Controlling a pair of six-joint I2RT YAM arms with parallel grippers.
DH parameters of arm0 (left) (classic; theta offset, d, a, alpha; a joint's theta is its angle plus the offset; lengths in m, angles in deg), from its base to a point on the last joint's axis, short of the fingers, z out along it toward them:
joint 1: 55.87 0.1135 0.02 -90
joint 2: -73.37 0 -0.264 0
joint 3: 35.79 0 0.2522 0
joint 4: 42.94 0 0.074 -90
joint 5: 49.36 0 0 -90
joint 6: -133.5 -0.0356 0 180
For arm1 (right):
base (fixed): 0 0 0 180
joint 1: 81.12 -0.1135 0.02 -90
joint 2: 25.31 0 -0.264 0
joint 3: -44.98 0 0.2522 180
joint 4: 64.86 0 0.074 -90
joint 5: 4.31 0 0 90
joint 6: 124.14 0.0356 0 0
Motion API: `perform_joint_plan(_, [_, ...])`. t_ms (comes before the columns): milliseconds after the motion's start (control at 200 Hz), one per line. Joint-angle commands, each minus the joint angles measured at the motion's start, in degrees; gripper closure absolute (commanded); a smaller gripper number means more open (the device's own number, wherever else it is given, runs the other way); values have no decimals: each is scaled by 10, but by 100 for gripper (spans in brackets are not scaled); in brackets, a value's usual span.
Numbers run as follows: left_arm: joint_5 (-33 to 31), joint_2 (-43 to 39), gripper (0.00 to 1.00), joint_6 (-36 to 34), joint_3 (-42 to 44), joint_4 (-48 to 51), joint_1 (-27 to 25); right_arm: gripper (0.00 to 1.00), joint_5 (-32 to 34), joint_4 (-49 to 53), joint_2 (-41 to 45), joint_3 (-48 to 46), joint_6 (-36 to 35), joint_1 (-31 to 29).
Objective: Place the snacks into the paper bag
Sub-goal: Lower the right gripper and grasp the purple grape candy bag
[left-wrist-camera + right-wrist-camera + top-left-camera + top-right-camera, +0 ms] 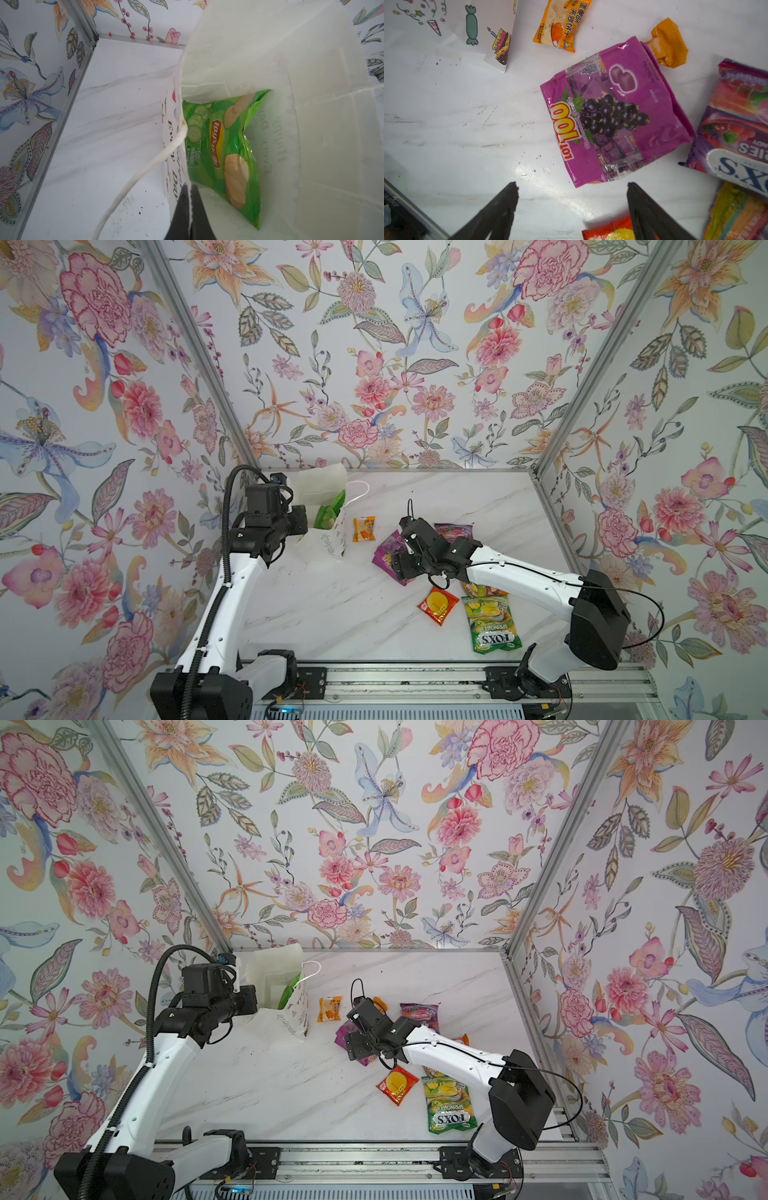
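Counted are one paper bag [320, 545], one chip bag [226, 145], one grape pack [612, 116], three candy bags [492, 624] [737, 124] [735, 212], and three small packs [364, 529] [668, 43] [438, 605].

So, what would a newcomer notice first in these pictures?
Probably the loud flowered walls all around the white table. Next, the white paper bag at the table's back left, with a green chip bag already inside it and its rim pinched in the left jaws. Near the middle, the right jaws stand open close to a purple grape pack.
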State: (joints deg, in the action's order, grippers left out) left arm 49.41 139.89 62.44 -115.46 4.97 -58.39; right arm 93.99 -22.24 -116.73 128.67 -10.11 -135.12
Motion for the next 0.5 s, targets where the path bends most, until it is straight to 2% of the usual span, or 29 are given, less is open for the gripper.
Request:
perform_joint_plan(0, [-4, -8, 100, 7, 4, -13, 8, 16, 55, 33, -41, 34, -74, -16])
perform_joint_plan(210, [-4, -9, 100, 7, 7, -13, 8, 16, 88, 49, -112, 94, -133, -44])
perform_joint_plan(495, [-4, -11, 100, 7, 12, -11, 9, 19, 146, 106, -229, 174, -141, -63])
